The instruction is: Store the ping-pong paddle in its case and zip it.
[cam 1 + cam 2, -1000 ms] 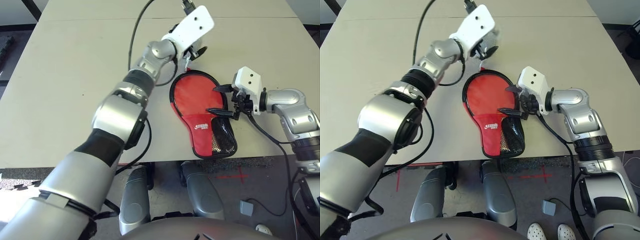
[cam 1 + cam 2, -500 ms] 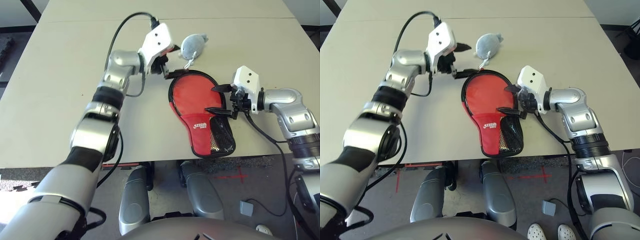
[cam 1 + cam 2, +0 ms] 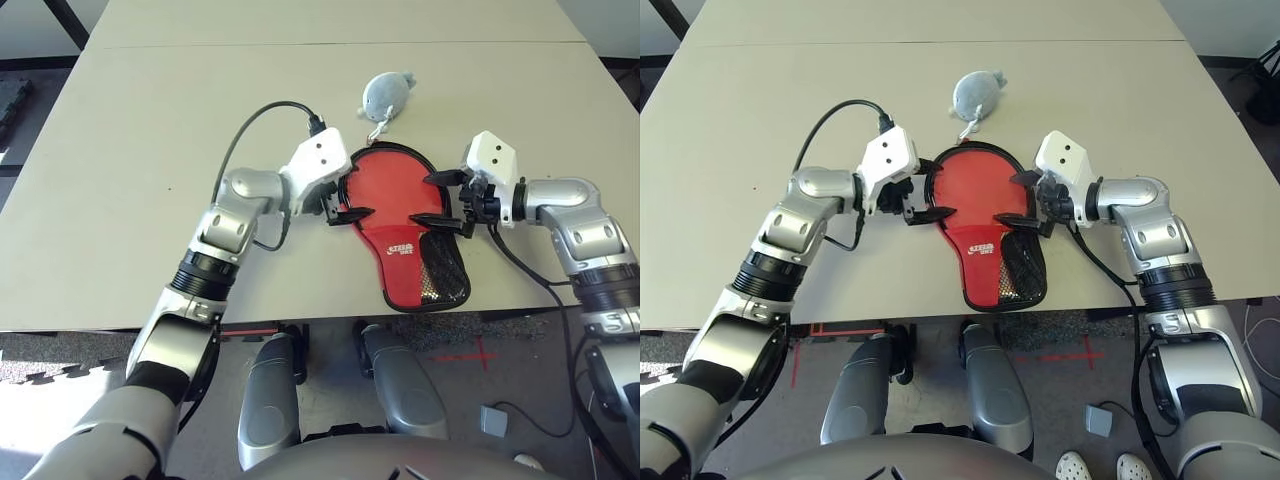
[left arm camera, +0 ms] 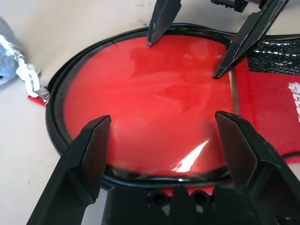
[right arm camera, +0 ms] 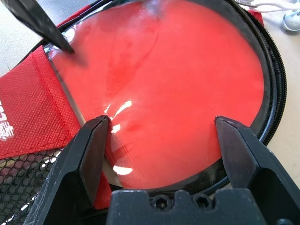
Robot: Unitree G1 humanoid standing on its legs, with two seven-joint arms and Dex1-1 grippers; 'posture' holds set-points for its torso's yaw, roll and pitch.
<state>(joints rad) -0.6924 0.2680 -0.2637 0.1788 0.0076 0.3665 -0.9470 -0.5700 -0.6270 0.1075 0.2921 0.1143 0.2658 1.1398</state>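
Brought left gripper (image 3: 947,188) down from near plush toy (image 3: 976,95) to left rim of case (image 3: 980,282) on table (image 3: 750,150), paddle (image 3: 975,182) apparently inside, leaving it and right gripper (image 3: 1004,198) spread wide, empty, zipping possibly done.

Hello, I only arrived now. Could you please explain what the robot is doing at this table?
The robot has a red paddle case lying on the table, its round end away from the robot. The left pincer and the right pincer are both open, one over each side of that round end, and neither grips it. The case looks closed, and a grey plush toy lies beyond its round end. The paddle may be inside, but I cannot confirm it.
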